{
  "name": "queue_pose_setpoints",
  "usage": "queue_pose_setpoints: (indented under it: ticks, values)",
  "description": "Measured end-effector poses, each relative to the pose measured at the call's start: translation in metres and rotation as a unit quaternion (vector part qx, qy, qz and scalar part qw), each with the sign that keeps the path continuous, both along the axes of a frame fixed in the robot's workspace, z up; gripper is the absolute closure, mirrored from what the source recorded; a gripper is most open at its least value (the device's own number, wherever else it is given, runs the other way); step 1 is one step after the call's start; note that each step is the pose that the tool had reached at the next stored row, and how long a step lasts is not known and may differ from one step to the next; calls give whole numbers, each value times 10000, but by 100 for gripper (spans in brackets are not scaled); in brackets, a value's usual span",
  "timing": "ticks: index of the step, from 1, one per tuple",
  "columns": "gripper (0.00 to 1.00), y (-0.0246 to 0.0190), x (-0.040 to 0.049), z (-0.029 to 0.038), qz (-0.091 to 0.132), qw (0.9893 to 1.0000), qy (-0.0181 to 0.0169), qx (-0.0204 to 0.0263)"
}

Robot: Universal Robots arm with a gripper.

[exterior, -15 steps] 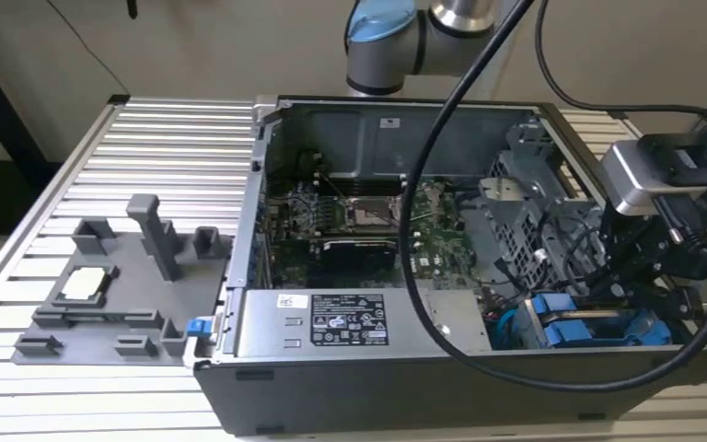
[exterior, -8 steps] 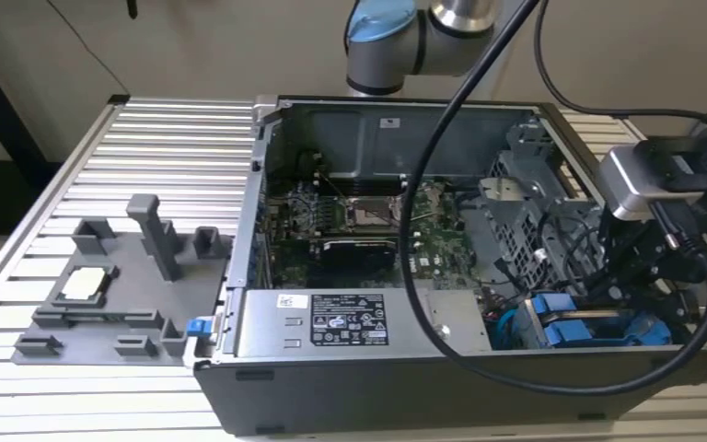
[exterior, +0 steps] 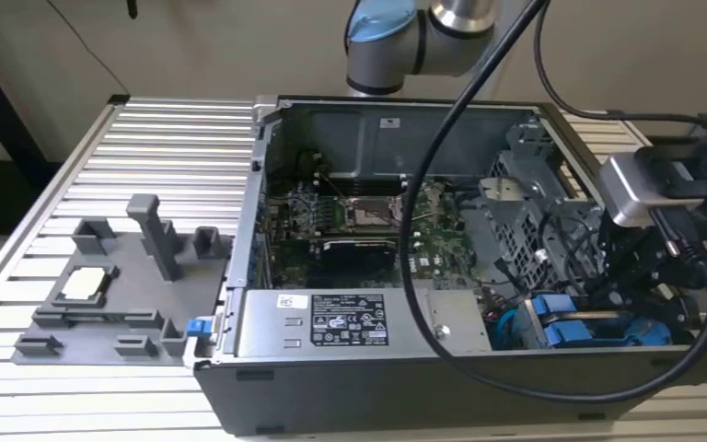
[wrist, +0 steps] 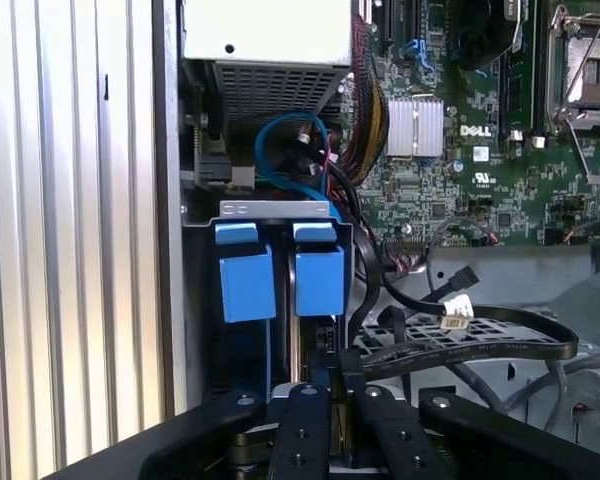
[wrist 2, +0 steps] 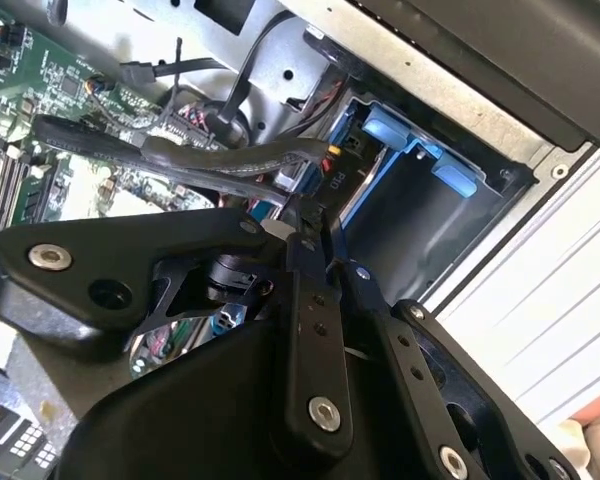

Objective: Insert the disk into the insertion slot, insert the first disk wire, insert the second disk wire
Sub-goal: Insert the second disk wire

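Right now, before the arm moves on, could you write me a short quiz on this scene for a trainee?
1. True or false: the gripper is close to the blue tabs.
2. In the exterior view, where is the grey tray relative to the case? A: on its left. B: on its right. C: inside it.
3. Fill in: in the first wrist view, ___ blue tabs stand side by side.

Key: 1 true; 2 A; 3 two.

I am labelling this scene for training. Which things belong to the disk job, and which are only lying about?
Part of the job:
- gripper, at the blue-tabbed drive bays
- insertion slot
- black wire lying loose over the cage

Just lying about:
- grey fixture tray outside the case
- power supply
- motherboard
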State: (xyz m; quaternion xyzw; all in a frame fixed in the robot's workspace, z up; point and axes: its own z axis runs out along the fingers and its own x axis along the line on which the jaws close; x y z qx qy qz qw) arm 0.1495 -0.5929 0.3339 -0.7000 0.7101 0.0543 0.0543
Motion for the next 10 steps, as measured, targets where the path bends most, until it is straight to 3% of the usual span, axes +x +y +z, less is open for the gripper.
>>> queue_pose_setpoints:
  ticks: [3, 4, 7, 10]
  values:
    - [83, -2, 0, 2, 0, 10000, 6, 6]
    - [77, -2, 0, 3, 0, 10000, 6, 6]
    - [77, -2, 0, 22, 0, 10000, 7, 2]
    - [77, -2, 0, 109, 0, 10000, 16, 3]
